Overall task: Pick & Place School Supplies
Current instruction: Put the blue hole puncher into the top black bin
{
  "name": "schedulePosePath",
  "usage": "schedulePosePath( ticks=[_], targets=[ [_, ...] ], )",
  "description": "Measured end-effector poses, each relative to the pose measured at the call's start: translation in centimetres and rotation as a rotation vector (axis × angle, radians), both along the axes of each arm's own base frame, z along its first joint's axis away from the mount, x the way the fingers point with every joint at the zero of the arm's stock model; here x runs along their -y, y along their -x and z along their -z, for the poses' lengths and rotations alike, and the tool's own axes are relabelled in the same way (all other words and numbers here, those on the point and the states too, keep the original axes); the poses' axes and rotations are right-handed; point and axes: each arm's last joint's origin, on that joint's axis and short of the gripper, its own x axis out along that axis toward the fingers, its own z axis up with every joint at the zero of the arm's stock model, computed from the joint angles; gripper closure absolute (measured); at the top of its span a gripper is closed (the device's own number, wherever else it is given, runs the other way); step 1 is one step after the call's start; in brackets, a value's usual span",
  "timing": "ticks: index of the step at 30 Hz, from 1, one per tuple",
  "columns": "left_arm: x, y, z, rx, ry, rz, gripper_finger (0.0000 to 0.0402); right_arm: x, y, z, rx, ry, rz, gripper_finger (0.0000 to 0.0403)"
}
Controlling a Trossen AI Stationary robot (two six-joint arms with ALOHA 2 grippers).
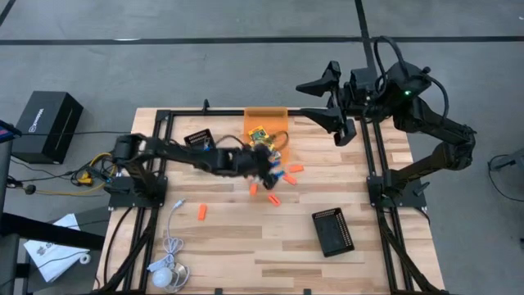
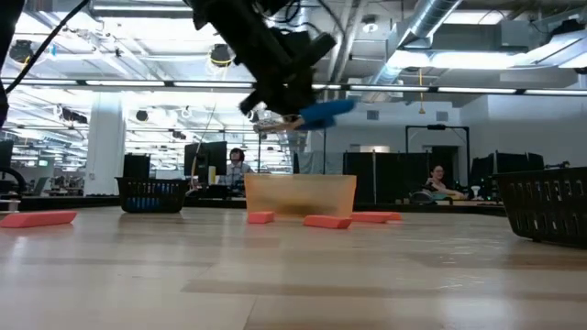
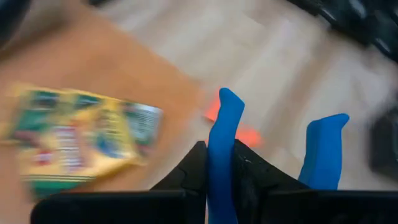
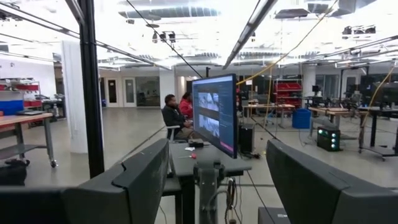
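— Where are the blue-handled scissors (image 3: 222, 149)?

— Clamped between the left gripper's (image 3: 217, 165) fingers by one blue handle; the other handle sticks out just beside it, free. The low view shows them lifted above the orange bin (image 2: 300, 195).

— Counts?

— More than one crayon box (image 3: 74, 138) just beyond the gripper, in the bin. Five orange pieces (image 1: 273, 197) on the table in the high view; the low view shows four.

— Right gripper (image 1: 337, 102)?

— Raised well apart, fingers spread, holding nothing.
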Motion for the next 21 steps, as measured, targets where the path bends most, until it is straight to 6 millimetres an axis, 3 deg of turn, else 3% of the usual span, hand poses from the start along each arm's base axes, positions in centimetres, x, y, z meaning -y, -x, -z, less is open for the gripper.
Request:
schedulePosePath(
  ticks=[9, 15, 21],
  targets=[
    [-4.7, 6.8, -0.5, 0.069, 0.005, -0.407, 0.0367, -0.4, 0.3, -0.2, 0.008, 0.008, -0.038, 0.0143],
    [-5.8, 11.9, 0.3, 0.13, 0.02, -0.626, 0.0367, -0.4, 0.7, -0.4, 0.018, 0.02, -0.07, 0.0143],
    [-6.3, 15.8, 1.2, 0.131, 0.039, -0.758, 0.0367, 0.2, 0.7, -0.3, 0.012, 0.018, -0.078, 0.0143]
  ],
)
